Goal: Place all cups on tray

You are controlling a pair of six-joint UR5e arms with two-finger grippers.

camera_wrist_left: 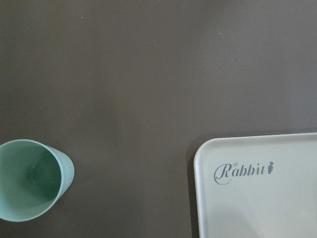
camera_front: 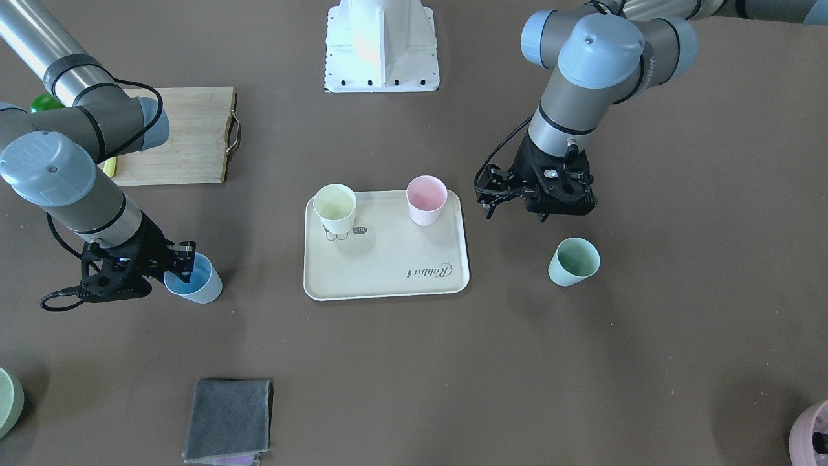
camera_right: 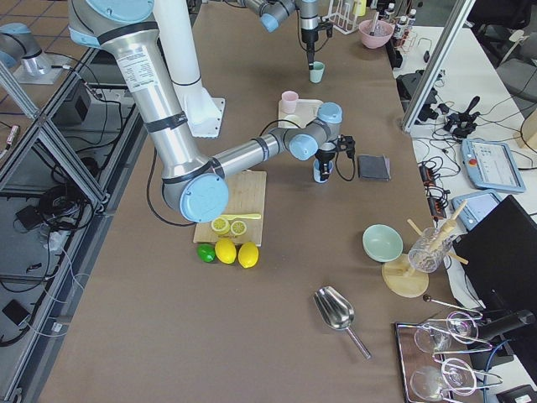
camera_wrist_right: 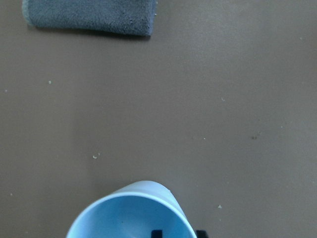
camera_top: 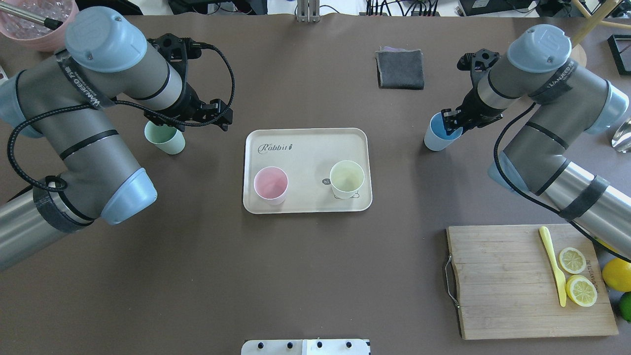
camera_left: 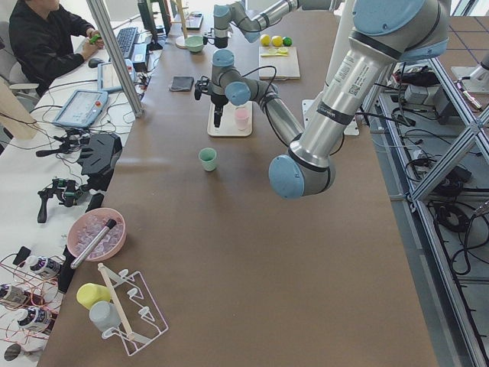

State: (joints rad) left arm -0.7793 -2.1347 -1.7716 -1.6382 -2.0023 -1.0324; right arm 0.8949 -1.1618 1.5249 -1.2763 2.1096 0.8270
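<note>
A: Cups?
B: yellow [camera_front: 335, 208], pink [camera_front: 426, 200] on tray [camera_front: 388, 259]. blue [camera_front: 193, 278], mint [camera_front: 574, 261] on desk [camera_front: 414, 388], either side, well apart from tray.
A: Grippers?
B: R gripper [camera_front: 184, 259] astride blue's wall; clamp can't tell. L gripper [camera_top: 226, 116] apart, empty, near mint.
A: Step?
B: Blue pickup, est. Next: confirm grip, lift, set on bare tray area.

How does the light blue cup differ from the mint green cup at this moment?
The light blue tapered matte cup stands on the robot's right of the cream rectangular tray; the mint green tapered matte cup stands on its left. The right gripper has fingers astride the blue cup's rim; the left gripper is apart from the green cup. Both stand upright on the brown table, off the tray.
</note>
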